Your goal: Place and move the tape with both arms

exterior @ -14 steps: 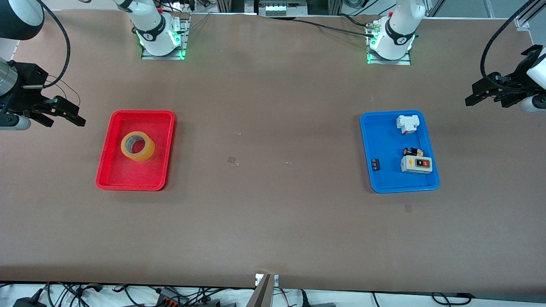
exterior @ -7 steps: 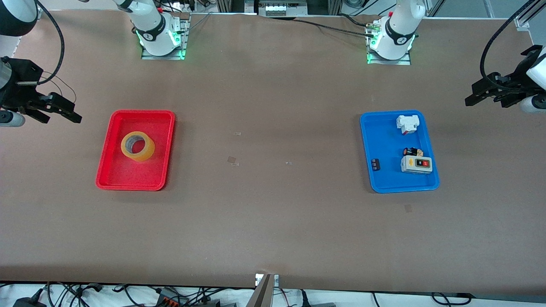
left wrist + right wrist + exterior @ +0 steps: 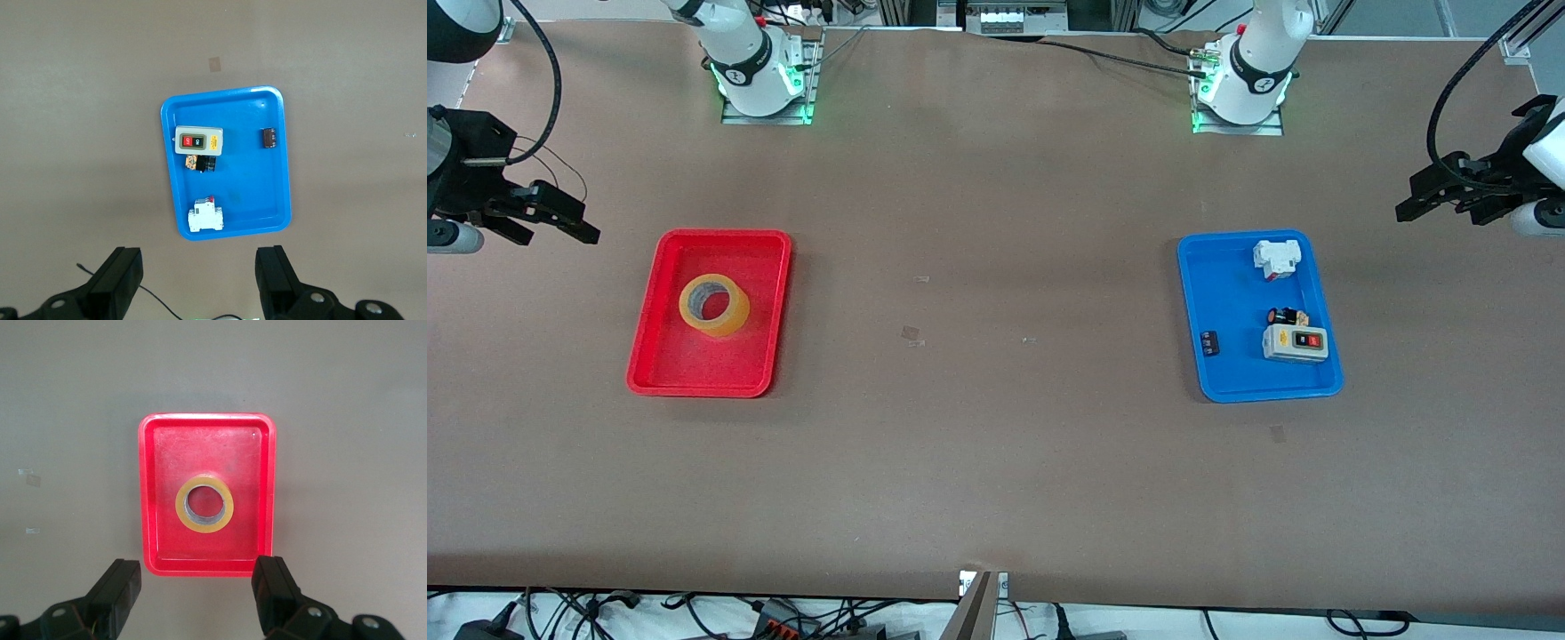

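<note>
1. Tape (image 3: 714, 305) is lying flat, hole facing up, inside the red tray (image 3: 660, 356) toward the right arm's end of the table; it is sitting nearer the tray's edge that faces the robot bases, apart from every wall. The right wrist view is showing the same: tape (image 3: 205, 503) ringed by bare red tray (image 3: 160, 540) floor.
2. Blue tray (image 3: 1232, 373) is sitting toward the left arm's end, well apart from the red one, holding a grey switch box (image 3: 1296, 342), a white breaker (image 3: 1276, 259) and two small dark parts. No tape there.
3. Right gripper (image 3: 547, 222) is hanging above bare table just outside the red tray, at the table's end; its fingers are spread wide, gripping nothing.
4. Left gripper (image 3: 1436, 191) is waiting above the table's other end, past the blue tray, also wide open and empty.
5. Key relation: the right arm is clearly the nearer one. The tape is lying toward the table's middle from that gripper, and low. No long axis on a ring, so probably any approach angle is working: one finger in the hole, one outside.
</note>
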Robot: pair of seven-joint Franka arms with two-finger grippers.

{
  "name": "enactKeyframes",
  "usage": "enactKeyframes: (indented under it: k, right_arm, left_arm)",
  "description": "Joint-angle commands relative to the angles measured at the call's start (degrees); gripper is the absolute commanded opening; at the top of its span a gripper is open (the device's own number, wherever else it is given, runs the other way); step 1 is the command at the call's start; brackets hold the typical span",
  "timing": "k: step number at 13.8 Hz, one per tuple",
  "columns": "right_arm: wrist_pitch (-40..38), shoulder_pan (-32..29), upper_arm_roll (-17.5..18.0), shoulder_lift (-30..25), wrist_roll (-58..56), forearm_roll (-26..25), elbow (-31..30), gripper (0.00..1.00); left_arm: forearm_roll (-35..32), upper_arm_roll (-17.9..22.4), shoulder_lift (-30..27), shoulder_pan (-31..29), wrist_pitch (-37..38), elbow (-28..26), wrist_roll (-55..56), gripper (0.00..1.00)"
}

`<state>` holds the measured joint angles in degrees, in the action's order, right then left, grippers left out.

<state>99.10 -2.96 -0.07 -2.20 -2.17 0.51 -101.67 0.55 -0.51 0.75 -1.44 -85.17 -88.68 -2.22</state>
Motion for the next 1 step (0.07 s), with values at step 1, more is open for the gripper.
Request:
enactKeyframes:
  k: [1]
  right_arm:
    - [-1.19, 0.32, -0.29, -1.14, -0.64, 0.54, -0.19, 1.0]
  left_arm:
    - [-0.64, -0.46, 0.12, -0.15, 0.18, 0.35, 0.64, 1.0]
